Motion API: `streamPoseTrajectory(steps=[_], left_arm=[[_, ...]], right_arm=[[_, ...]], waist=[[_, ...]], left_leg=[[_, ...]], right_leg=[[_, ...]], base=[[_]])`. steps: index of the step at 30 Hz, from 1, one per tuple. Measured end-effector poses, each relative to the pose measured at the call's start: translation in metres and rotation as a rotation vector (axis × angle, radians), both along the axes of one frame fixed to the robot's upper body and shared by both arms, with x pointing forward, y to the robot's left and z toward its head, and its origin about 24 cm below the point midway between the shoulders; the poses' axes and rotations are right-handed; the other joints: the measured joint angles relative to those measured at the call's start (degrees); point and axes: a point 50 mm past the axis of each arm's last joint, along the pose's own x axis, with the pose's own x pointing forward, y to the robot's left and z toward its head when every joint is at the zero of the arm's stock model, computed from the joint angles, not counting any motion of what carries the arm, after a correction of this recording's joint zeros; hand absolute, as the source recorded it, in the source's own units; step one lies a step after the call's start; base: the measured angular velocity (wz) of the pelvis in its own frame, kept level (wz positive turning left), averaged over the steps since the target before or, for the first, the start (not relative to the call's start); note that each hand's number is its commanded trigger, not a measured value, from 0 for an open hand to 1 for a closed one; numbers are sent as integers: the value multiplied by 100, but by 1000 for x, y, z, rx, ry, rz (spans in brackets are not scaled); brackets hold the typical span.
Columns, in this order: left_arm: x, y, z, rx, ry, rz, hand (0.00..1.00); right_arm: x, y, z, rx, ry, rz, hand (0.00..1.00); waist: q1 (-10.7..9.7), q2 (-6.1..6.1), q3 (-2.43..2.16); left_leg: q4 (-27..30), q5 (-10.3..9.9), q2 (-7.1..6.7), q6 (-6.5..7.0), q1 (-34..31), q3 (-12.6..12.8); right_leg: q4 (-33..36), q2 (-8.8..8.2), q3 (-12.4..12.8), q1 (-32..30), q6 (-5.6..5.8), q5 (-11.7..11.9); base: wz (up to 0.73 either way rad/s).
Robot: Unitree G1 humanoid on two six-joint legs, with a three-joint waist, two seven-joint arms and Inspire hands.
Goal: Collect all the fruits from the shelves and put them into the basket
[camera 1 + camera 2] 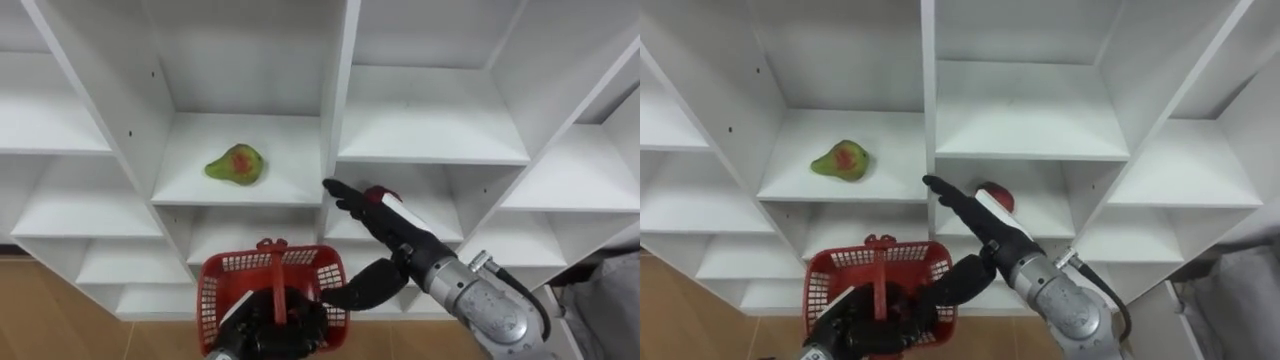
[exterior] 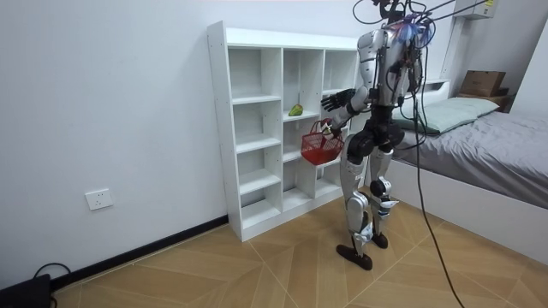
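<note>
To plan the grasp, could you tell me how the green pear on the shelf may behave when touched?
The pear lies on its side on a flat shelf, so a nudge would probably roll it. Its rounded, smooth-looking skin may slip in a loose grasp. It holds its shape, so it is probably stiff.

A home bedroom: grey bed, white closet, parquet floor.

Closet: smooth, matt white board; pear on a closet shelf: smooth, faintly glossy skin; basket before the closet: red plastic lattice; right hand: matt black fingers, satin grey metal wrist; floor beneath the closet: polished wood.
</note>
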Motion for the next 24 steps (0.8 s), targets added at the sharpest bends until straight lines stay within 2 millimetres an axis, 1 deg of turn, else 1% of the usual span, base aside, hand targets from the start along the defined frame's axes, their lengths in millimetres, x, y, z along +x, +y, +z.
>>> streamPoseTrajectory(steps=[2, 4, 5, 9, 11, 15, 19, 24], left_arm=[[-2, 6, -3, 10, 15, 26, 100], [-4, 13, -6, 24, 31, 61, 100], [-4, 15, -6, 27, 33, 69, 100], [-3, 22, -5, 40, 28, 114, 100], [-2, 23, -5, 42, 27, 125, 100], [-2, 23, -6, 43, 29, 130, 100], [-5, 24, -8, 47, 43, 137, 100], [-5, 25, -9, 57, 50, 148, 100]], right_arm=[[0, 0, 0, -4, 6, 13, 0], [-1, -1, 0, -10, 11, 25, 0], [-1, -2, 0, -11, 11, 26, 0], [2, -1, 5, -32, -5, 67, 0], [4, 1, 9, -52, -19, 93, 0], [4, 0, 11, -82, -22, 121, 0], [4, 0, 16, -81, -35, 132, 0], [4, 0, 16, -81, -30, 141, 0]], waist=[[22, 2, 2], [111, 8, 8], [124, 8, 9], [207, 27, 31], [253, 34, 44], [305, 31, 47], [308, 16, 54], [312, -21, 56]], left_leg=[[-2, 0, 1, 0, 8, -6], [-6, 0, 3, 0, 29, -11], [-7, 0, 3, -1, 36, -15], [-19, 0, 4, 0, 59, -19], [-23, 0, 4, 0, 58, -20], [-57, 1, 2, 0, 47, -52], [-45, 2, 2, -2, 47, -76], [-27, 2, 1, -2, 54, -77]], right_leg=[[2, 0, 4, 6, 0, 0], [1, -2, 1, 29, 1, -1], [0, -2, -2, 39, 2, -1], [0, -11, -1, 63, 5, -3], [0, -11, -3, 63, 5, -3], [0, -11, -80, 75, 5, -3], [-4, -11, -104, 83, 6, -4], [-11, -12, -103, 91, 6, -4]], base=[[3], [0], [0], [0], [0], [5], [2], [0]])
